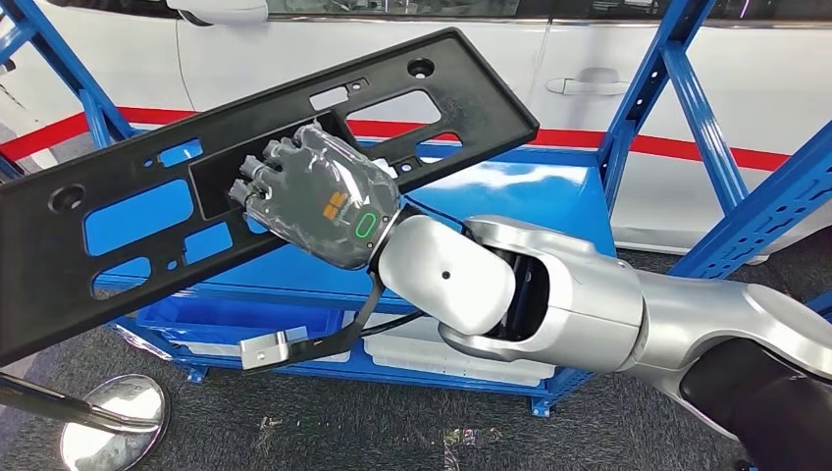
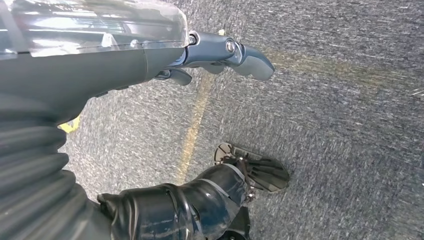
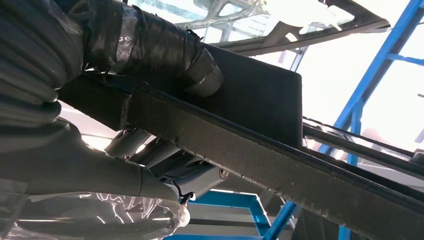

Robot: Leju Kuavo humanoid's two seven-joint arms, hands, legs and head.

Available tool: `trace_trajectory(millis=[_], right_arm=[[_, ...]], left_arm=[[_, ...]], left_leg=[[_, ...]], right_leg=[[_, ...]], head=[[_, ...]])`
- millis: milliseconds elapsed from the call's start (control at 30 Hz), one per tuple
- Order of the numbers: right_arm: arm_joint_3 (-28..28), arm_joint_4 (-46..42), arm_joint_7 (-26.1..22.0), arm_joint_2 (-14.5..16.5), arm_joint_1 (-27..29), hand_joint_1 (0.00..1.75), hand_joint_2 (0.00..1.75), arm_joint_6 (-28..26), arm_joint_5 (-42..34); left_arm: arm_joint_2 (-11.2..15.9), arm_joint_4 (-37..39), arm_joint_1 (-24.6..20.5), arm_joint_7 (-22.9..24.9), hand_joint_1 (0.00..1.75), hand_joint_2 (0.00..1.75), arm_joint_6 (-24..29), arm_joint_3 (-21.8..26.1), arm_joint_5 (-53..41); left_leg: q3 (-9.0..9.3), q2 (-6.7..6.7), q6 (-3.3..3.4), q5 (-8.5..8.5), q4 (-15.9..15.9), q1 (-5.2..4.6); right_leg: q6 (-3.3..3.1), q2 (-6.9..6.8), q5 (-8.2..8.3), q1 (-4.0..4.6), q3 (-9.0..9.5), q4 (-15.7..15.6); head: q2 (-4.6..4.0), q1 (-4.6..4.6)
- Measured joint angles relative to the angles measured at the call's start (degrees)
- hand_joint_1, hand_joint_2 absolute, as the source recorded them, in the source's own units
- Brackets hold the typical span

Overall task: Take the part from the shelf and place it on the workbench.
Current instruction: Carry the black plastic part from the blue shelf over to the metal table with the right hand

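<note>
I'm gripping the long flat black plastic panel with cut-outs (image 1: 245,177) in my right hand (image 1: 319,196), holding it tilted in the air in front of the blue metal shelf (image 1: 549,196), left hand (image 2: 220,55) hanging slack and empty over the carpet, so pickup looks done and the workbench placement is still pending.

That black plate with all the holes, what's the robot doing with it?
The robot's right hand grips a long black plastic part and holds it tilted in the air in front of a blue shelf. Its left hand hangs over the grey carpet, holding nothing. The part is not yet set down anywhere.
</note>
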Motion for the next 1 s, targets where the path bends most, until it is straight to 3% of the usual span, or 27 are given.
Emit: trace_trajectory(millis=[533, 1000], right_arm=[[0.1, -0.7, 1.0, -0.2, 0.8, 1.75, 1.75, -2.2, -2.6], [-2.7, -1.0, 2.2, -2.2, 1.9, 1.75, 1.75, -2.5, -6.3]], left_arm=[[-0.1, 0.0, 0.1, 1.4, 0.00, 1.75, 0.4, 0.0, 0.0], [0.0, 0.0, 0.1, 0.5, 0.00, 1.75, -0.2, 0.0, -0.7]], left_leg=[[-0.01, 0.00, 0.00, -0.01, 0.0, 0.00], [0.00, 0.00, 0.00, -0.01, 0.0, 0.00]], right_leg=[[0.00, 0.01, 0.00, 0.00, 0.00, -0.1], [0.00, 0.01, 0.00, 0.00, 0.01, -0.1]], head=[[0.00, 0.02], [0.00, -0.01]])
